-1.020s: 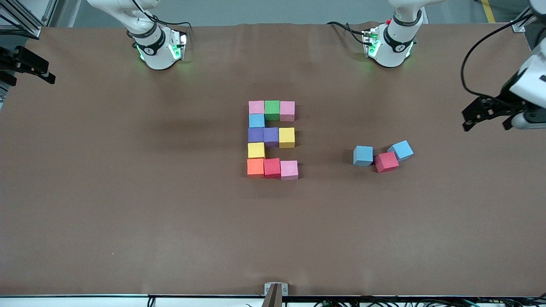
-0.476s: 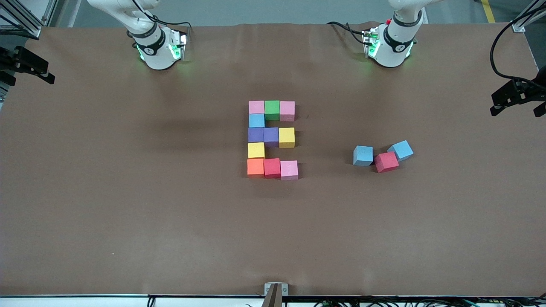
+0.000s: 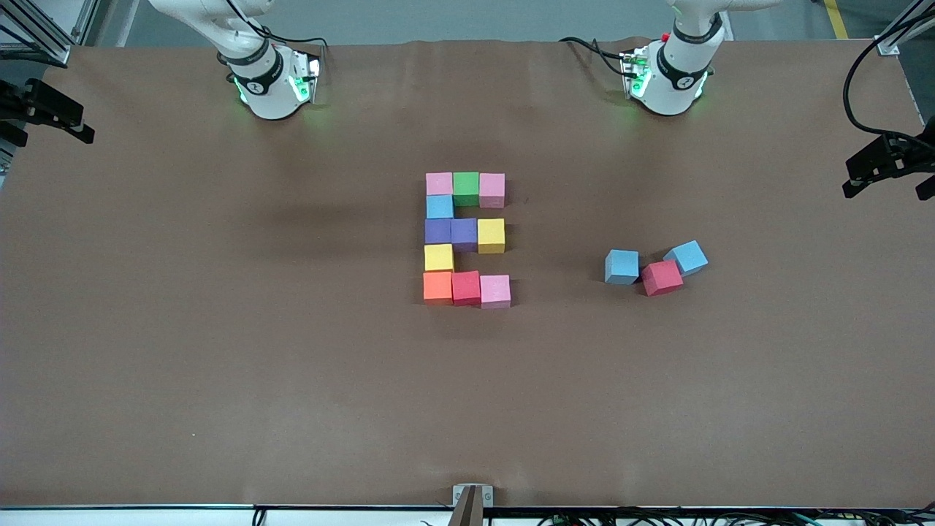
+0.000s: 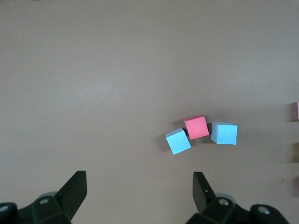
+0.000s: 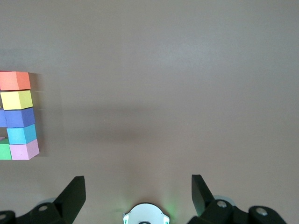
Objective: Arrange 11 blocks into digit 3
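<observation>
Front view: digit 3 [image 3: 465, 239] sits mid-table, 11 blocks, reads as an E from this cam. Bar nearest the bases: pink, green, pink; blue joiner; mid bar: purple, purple, yellow; yellow joiner; bar nearest the cam: orange, red, pink. Blocks touch their neighbours. Three spare cubes [image 3: 656, 266] lie apart from it, toward the left arm's end: blue, red, blue, the red one touching the blue at its outer corner. Left gripper [image 3: 887, 172] hangs at the table edge at that end, well clear of the digit and the spares. Right gripper [image 3: 44, 117] at the table's edge at the right arm's end, also well apart. Left wrist view: fingers [image 4: 74, 191] spread wide, empty; spares [image 4: 202, 131] near, not betw. them. Right wrist view: fingers [image 5: 72, 193] wide, empty; digit's edge column [image 5: 17, 115] off to one side, well apart.
</observation>
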{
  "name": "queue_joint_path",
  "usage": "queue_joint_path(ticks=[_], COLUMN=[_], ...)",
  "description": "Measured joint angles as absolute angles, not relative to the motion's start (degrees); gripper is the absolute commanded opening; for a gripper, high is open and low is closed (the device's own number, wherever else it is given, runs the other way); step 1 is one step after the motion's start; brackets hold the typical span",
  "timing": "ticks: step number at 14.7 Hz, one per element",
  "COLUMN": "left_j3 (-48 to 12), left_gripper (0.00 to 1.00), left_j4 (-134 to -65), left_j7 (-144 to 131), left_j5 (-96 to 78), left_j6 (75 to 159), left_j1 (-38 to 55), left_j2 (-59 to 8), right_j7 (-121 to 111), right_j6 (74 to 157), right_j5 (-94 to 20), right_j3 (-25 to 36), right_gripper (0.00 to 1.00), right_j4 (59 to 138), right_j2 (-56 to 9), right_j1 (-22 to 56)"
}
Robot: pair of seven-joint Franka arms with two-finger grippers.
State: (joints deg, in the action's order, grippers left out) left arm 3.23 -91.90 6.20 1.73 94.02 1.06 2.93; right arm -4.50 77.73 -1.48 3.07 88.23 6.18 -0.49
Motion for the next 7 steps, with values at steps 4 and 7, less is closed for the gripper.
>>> queue_joint_path(ticks=[4,7], left_j3=[3.3,3.3], left_gripper=[1.0,1.0], left_j4=[-91.9,-91.9], left_j7=[6.2,6.2], left_j5=[1.6,1.6], left_j6=[94.0,94.0], left_j1=[1.3,1.4], left_j2=[2.9,2.8], right_j7=[-4.5,-4.5], right_j6=[77.6,77.6], right_j5=[-1.5,-1.5], right_j3=[3.1,3.1], right_gripper=[1.0,1.0], right_j4=[88.2,88.2], right_j2=[6.2,6.2], right_j1=[-0.5,-0.5])
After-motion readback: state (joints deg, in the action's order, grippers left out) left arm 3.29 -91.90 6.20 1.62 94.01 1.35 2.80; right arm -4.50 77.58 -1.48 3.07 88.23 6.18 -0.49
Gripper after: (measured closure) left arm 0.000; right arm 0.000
